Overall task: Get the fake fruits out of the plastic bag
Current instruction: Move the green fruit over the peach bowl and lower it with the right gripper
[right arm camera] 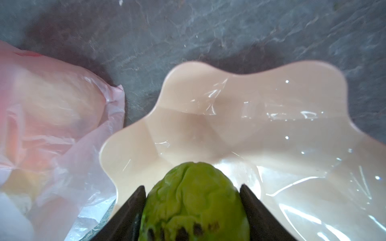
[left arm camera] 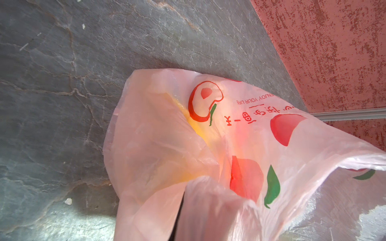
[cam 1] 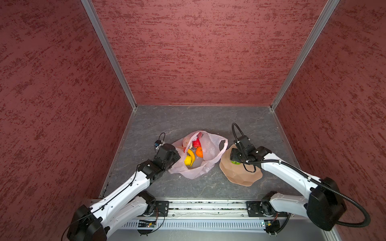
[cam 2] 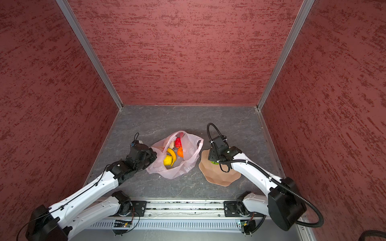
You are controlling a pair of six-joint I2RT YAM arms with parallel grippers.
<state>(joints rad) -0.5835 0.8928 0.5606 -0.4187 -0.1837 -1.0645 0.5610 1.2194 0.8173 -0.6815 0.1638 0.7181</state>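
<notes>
Rim of thin pink plastic bag clamped in closed left gripper. Over tan wavy-edged dish, lumpy green toy fruit pinched by right gripper.

We are looking at the plastic bag, pale pink, translucent and crinkled, lying mid-surface with its mouth gaping upward and a loop handle trailing right. Red and green fruit prints are showing on its side. Inside, a red textured ball is lying farthest, a cream piece left of it, an orange just right of a banana, and a lumpy lemon nearest. The green lattice ball is sitting outside, to the right, between the right tool fingers over the tan dish.
</notes>
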